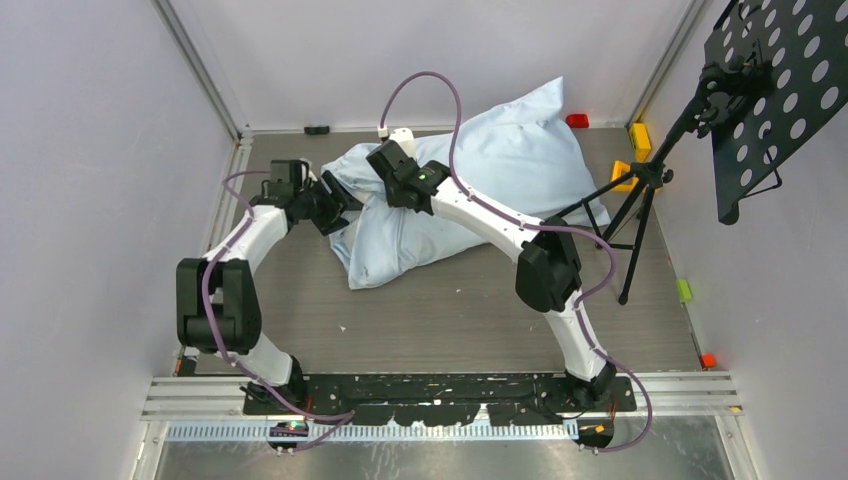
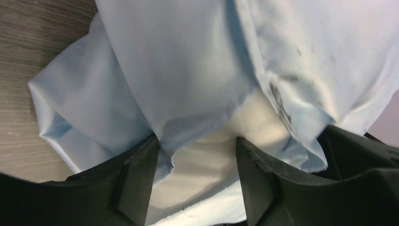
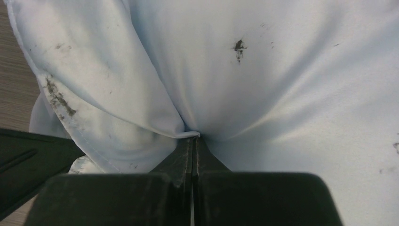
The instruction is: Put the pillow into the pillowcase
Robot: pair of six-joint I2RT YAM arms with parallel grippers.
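Observation:
The light blue pillowcase (image 1: 510, 170) lies bulging across the back middle of the table, stuffed and wrinkled. In the left wrist view a patch of the white pillow (image 2: 249, 127) shows inside the case's mouth, under folds of the pillowcase (image 2: 188, 70). My left gripper (image 2: 196, 139) is open at that mouth, at the case's left end (image 1: 338, 212), with pillow and loose cloth between its fingers. Just beside it, my right gripper (image 3: 195, 137) is shut on a fold of the smudged pillowcase (image 3: 263, 70), above the case's left end (image 1: 385, 160).
A black tripod (image 1: 640, 200) with a perforated black plate (image 1: 780, 80) stands at the right, its legs close to the case's right end. Small red (image 1: 577, 121), yellow (image 1: 640, 135) and green (image 1: 684, 291) blocks lie along the walls. White walls enclose the table.

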